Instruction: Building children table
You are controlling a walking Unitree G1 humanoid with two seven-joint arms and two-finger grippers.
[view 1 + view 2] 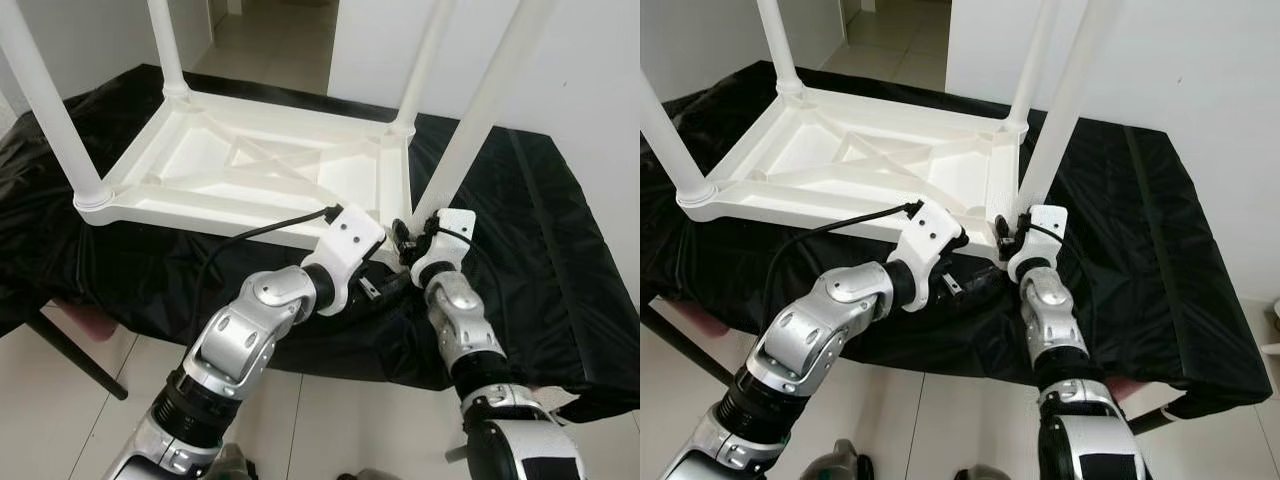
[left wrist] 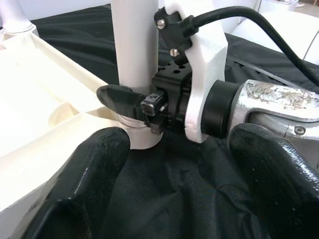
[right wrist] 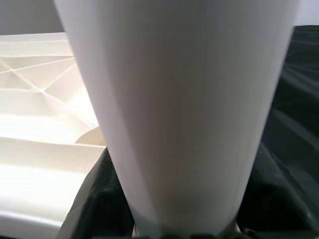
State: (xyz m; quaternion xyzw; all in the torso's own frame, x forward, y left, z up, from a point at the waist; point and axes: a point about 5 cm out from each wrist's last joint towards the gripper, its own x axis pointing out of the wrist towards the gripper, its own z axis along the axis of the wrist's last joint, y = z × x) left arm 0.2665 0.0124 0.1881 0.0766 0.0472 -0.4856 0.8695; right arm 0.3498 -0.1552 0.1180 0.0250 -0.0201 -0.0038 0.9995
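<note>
Table: the white children's table [image 1: 250, 165] lies upside down on the black cloth [image 1: 560, 250], ahead of both my grippers, its ribbed underside facing up.
Legs: four white legs stand upward from the corners, long axes near vertical; the near right leg [image 1: 480, 110] leans a little to my right as it rises.
Right gripper: my right gripper [image 1: 412, 238] is at the foot of that near right leg, its black fingers [image 2: 119, 98] closed around the leg just above the corner socket.
Left gripper: my left gripper [image 1: 385, 285] sits just beside the right one, low at the table's near right corner, its fingers [image 2: 82, 184] spread apart and holding nothing, black cloth between them.
Edges: the table's near rim [image 1: 230, 222] runs to my left from the grippers, close to the cloth's front edge.
Open room: bare black cloth lies to the right of my right gripper; tiled floor [image 1: 330, 420] lies below my arms.
</note>
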